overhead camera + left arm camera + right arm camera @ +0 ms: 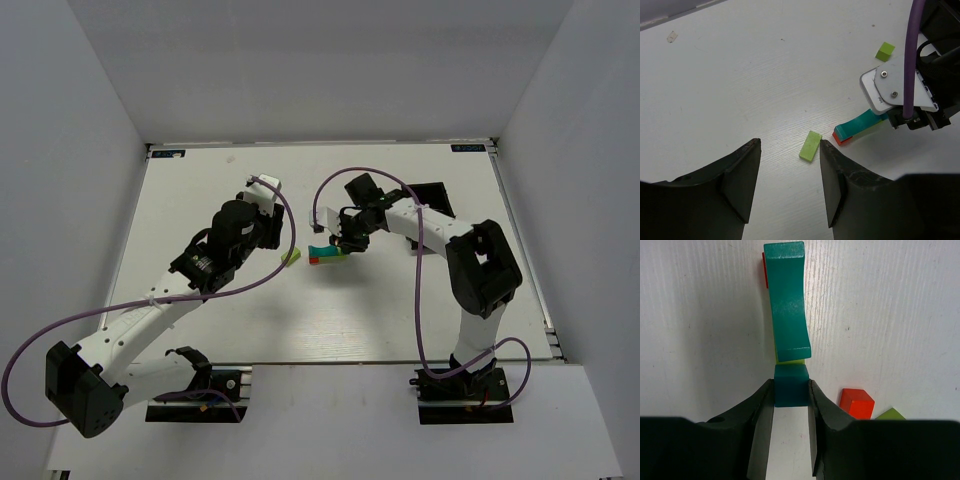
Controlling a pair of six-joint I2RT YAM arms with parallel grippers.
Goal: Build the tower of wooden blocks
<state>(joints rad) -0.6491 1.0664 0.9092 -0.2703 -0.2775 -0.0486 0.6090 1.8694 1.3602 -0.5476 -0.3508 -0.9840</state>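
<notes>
Looking down from the top camera, you find the wood block tower (pixel 325 256) near the middle of the white table (pixel 230 320), a low teal, red and lime green cluster. The right gripper (pixel 791 382) meets it from its 2 o'clock side. In the right wrist view your right fingers (pixel 760 425) are clamped on a dark teal cube (pixel 791 390), one finger against each side face. A lighter teal arch block (pixel 786 300) runs from that cube toward 12 o'clock. A sliver of red shows at the arch's far left edge and a strip of lime green under its near end. Whether cube and arch actually touch, you cannot tell. A loose red cube (pixel 856 403) lies on the table at 4 o'clock from the held cube, with a lime green piece (pixel 892 414) just beyond it. Your left gripper (pixel 790 145) is spread open and holds nothing. A flat lime green block (pixel 810 145) lies on the table in the gap between its fingers, closer to the right one. From above, this block sits at 9 o'clock of the tower, and the black bin (pixel 432 192) at 2 o'clock.
</notes>
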